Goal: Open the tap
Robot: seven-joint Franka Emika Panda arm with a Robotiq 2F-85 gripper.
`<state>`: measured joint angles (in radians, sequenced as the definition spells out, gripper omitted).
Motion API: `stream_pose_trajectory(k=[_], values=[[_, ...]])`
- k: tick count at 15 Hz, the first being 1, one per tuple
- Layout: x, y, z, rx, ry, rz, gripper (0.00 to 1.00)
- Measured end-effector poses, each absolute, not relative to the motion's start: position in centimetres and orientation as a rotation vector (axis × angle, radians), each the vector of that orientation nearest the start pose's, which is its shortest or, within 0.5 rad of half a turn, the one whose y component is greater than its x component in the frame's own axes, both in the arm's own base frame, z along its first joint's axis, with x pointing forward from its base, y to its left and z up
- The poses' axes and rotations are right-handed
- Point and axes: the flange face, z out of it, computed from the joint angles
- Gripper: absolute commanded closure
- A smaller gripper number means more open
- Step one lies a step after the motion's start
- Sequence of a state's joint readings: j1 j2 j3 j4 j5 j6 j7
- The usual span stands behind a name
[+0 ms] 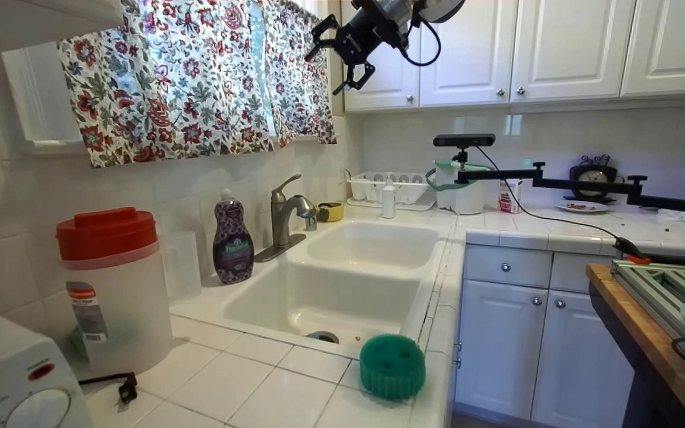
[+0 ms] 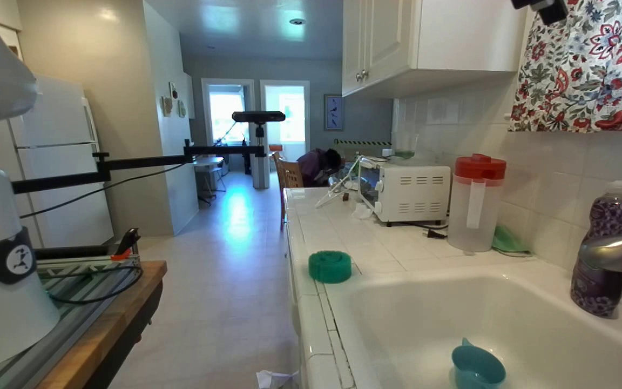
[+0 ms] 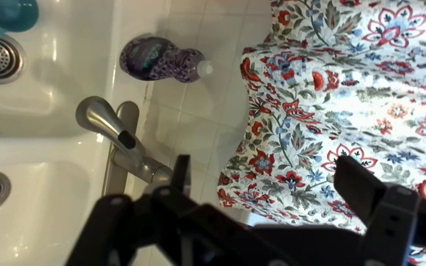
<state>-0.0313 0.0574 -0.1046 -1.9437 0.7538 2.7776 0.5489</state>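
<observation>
My fingers (image 3: 359, 186) are spread apart, well above the tap (image 1: 281, 223), standing at the wall side of the sink (image 1: 342, 291). Its lever (image 1: 285, 184) slants upward; in the wrist view, one finger seems to cover it. The dark soap bottle (image 1: 233, 246) stands just beside. Farther down, in the sink, is a blue cup (image 2: 479, 368).

It's a home kitchen (sink (image 1: 342, 267), cupboards (image 1: 574, 47), flowered curtains (image 1: 182, 89)).

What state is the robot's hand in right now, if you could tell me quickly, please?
Hand: open, holding nothing.
</observation>
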Motion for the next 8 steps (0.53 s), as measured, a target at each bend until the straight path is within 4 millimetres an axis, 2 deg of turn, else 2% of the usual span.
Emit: stream_pose_trajectory(k=[2, 8], values=[[61.49, -11.29, 53.47, -1.855, 1.452, -0.757, 0.0], [61.62, -11.58, 53.37, -1.829, 1.474, -0.774, 0.0]])
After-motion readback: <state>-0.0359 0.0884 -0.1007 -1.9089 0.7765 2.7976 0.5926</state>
